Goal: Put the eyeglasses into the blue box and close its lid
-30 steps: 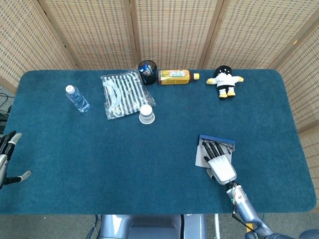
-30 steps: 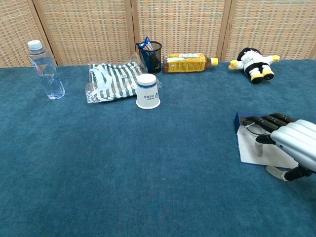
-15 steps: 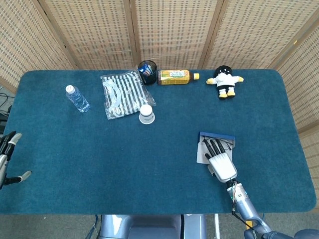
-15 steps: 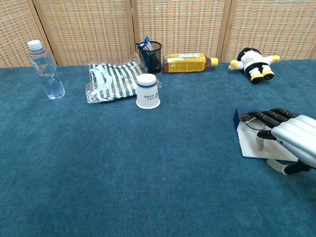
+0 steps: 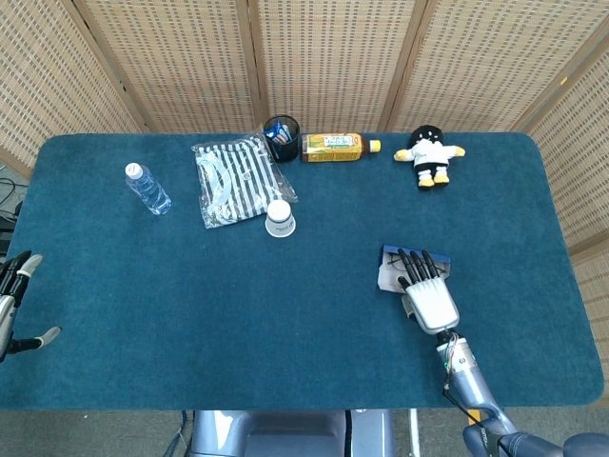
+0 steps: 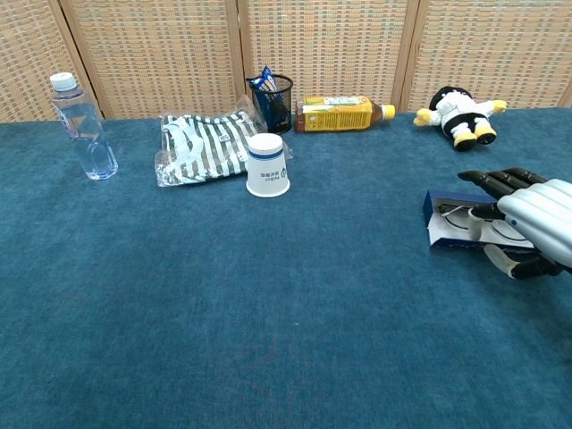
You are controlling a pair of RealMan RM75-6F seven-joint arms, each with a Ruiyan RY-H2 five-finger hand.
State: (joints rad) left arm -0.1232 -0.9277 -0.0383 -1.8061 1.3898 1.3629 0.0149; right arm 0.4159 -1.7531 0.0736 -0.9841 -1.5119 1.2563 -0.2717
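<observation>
right hand [image 6: 527,223] over blue box [image 6: 440,227] (eyeglasses [image 6: 460,215] inside)

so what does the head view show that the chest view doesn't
Only the head view shows the left hand at the table's left edge, open and holding nothing, and the full outline of the blue felt table. Only the chest view shows the eyeglasses lying inside the blue box, seen from the side. Both show the right hand over that box, the clear water bottle, the white paper cup and the black-and-white plush doll.
</observation>
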